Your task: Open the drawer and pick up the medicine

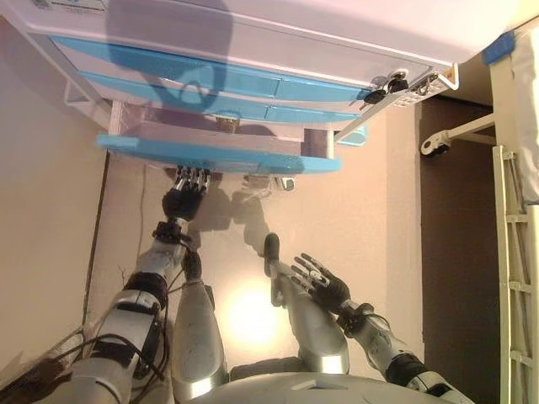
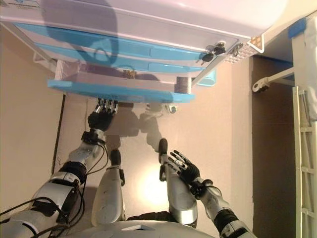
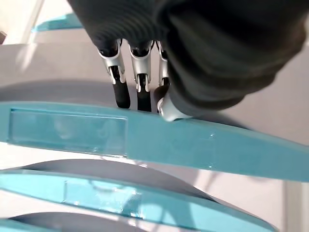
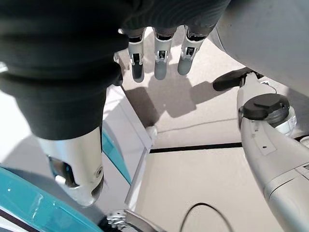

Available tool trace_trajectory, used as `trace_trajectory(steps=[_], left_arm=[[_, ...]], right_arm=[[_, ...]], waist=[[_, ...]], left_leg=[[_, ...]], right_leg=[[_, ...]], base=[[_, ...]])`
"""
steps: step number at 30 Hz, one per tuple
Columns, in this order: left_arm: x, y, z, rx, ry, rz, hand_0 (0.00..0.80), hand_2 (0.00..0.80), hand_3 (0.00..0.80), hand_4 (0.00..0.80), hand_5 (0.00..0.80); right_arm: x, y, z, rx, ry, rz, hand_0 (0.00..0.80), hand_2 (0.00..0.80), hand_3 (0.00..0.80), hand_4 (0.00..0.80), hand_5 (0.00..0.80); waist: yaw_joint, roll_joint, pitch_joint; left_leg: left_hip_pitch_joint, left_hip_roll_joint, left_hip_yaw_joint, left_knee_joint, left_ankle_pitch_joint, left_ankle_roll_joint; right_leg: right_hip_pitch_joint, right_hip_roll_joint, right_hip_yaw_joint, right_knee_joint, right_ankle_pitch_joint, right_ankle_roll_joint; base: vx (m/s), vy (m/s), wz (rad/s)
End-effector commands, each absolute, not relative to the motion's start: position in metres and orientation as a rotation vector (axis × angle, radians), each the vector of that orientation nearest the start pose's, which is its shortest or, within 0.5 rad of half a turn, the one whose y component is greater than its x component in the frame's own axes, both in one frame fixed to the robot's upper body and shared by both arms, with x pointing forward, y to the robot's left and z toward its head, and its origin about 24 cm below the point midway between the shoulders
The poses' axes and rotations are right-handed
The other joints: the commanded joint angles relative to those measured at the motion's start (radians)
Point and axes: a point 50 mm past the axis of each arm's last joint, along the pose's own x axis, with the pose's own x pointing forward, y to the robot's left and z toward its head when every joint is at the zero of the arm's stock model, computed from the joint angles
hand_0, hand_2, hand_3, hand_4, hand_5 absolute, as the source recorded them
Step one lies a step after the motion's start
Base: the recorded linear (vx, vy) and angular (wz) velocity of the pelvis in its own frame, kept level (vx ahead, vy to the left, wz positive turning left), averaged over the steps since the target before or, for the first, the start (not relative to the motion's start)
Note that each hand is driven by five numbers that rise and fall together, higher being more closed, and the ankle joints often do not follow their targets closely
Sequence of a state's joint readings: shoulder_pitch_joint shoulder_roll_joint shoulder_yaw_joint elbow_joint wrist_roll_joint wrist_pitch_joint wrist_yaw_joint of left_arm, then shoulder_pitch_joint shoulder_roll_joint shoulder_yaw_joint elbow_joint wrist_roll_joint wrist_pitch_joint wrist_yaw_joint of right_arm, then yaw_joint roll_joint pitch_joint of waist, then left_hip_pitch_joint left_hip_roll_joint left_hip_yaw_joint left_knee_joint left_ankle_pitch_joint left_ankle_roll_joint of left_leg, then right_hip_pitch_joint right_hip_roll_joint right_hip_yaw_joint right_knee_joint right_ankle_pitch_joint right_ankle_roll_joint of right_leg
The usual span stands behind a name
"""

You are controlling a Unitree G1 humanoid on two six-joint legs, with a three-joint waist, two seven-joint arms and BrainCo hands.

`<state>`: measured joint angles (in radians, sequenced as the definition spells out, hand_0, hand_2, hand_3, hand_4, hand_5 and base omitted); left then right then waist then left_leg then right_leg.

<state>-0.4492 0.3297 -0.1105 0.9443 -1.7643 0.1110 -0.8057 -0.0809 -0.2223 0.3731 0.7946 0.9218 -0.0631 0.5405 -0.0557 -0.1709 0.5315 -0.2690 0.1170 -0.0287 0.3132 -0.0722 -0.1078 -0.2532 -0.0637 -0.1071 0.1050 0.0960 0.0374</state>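
Blue-fronted drawer (image 1: 219, 156) stands pulled out of the white cabinet (image 1: 253, 38), the left hand (image 1: 187, 195) at its front edge, fingers (image 3: 140, 82) hooked over it. Small items inside are too unclear to identify as medicine. Right hand (image 1: 322, 284) hangs spread and empty above the beige floor (image 1: 370, 210).

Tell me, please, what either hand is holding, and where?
The left hand hooks the open drawer by its blue front edge; the right hand holds nothing.

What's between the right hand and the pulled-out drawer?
Nothing but bare floor in the left eye view: the right hand hangs open, low and apart from the open drawer, whose front only the left hand reaches.
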Motion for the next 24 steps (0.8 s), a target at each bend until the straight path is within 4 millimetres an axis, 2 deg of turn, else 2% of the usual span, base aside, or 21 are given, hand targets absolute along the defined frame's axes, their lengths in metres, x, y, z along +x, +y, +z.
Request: trace_trajectory(steps=[1,6,11,24], left_arm=[[0.289,0.213,-0.002,-1.447,-0.22,-0.335,0.8,0.8,0.8,0.8,0.8],[0.259,0.205,-0.034,-1.499,-0.175,-0.265,0.8,0.8,0.8,0.8,0.8],[0.233,0.207,-0.056,-1.523,-0.11,-0.181,0.8,0.8,0.8,0.8,0.8],[0.178,0.217,-0.092,-1.57,0.05,0.014,0.8,0.8,0.8,0.8,0.8]], right_arm=[[0.174,-0.15,-0.102,0.646,0.644,0.396,0.0,0.0,0.0,0.0,0.0],[0.174,-0.156,-0.101,0.635,0.639,0.375,0.0,0.0,0.0,0.0,0.0],[0.174,-0.162,-0.1,0.65,0.632,0.342,0.0,0.0,0.0,0.0,0.0],[0.17,-0.186,-0.103,0.65,0.613,0.243,0.0,0.0,0.0,0.0,0.0]], waist=[[0.036,0.027,-0.016],[0.053,0.044,-0.014],[0.071,0.057,-0.012],[0.12,0.1,-0.012]], left_leg=[[-0.041,-0.043,0.004,-0.001,0.042,0.061],[-0.031,-0.049,-0.009,-0.009,0.052,0.06],[-0.025,-0.051,-0.02,-0.014,0.061,0.058],[-0.011,-0.063,-0.051,-0.04,0.083,0.053]], right_leg=[[0.032,0.018,-0.044,0.1,-0.074,0.011],[0.038,0.015,-0.062,0.116,-0.09,0.007],[0.041,0.013,-0.083,0.134,-0.105,0.001],[0.057,0.002,-0.13,0.148,-0.124,-0.004]], base=[[0.001,0.002,0.12],[-0.002,0.017,0.07],[-0.006,0.007,0.13],[0.0,0.0,0.15]])
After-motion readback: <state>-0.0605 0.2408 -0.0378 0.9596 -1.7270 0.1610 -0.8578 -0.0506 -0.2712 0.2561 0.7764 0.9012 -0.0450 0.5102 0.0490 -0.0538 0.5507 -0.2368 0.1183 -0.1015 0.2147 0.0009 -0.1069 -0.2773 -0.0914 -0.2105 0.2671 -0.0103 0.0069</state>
